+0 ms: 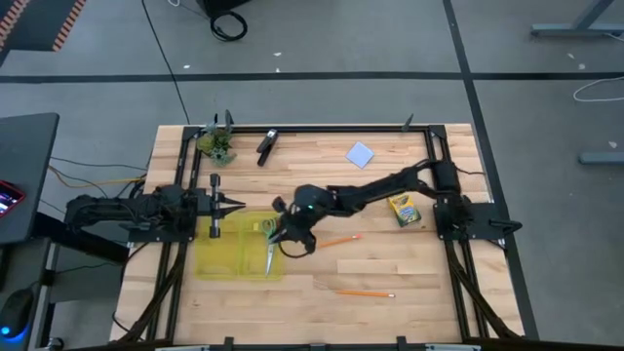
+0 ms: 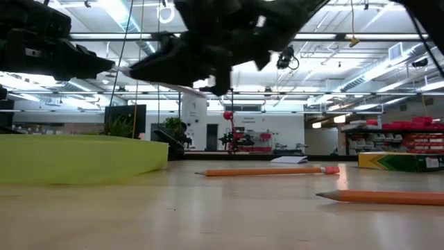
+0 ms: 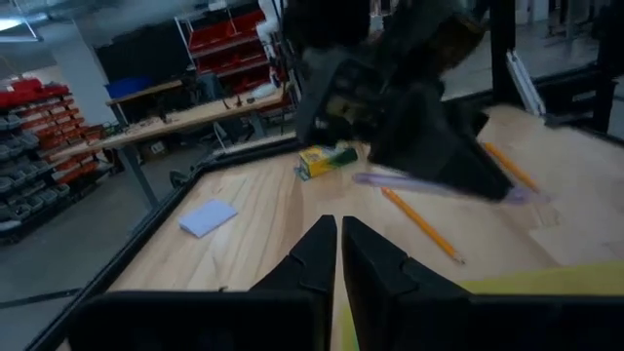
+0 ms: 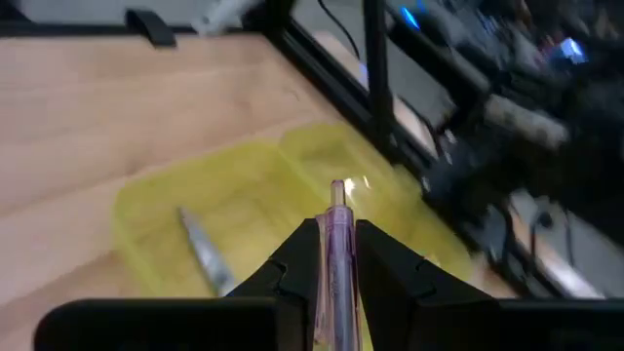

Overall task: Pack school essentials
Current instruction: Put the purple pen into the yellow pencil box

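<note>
My right gripper (image 1: 285, 232) hovers over the right part of the yellow tray (image 1: 226, 261), shut on a purple pen (image 4: 337, 255). Green-handled scissors (image 1: 267, 246) lie in the tray, blades toward the near edge. My left gripper (image 1: 234, 205) waits, shut, just above the tray's far edge. On the wood lie two orange pencils (image 1: 340, 239) (image 1: 367, 292), the yellow crayon box (image 1: 404, 210) and the pale blue notepad (image 1: 361, 154). No loose red eraser shows. My right gripper pinches the purple pen's barrel (image 4: 337, 234) between its two fingers, with the pen lying along them. Its tip (image 4: 337, 187) sticks out past the fingertips toward the tray. The pen is lifted clear, slanting down over the tray (image 4: 244, 195).
A black oblong tool (image 1: 266, 146) and a green leafy clump (image 1: 216, 144) sit near the far edge. A dark frame rail (image 1: 322, 128) borders the table. Bare wood lies between the tray and the near pencil.
</note>
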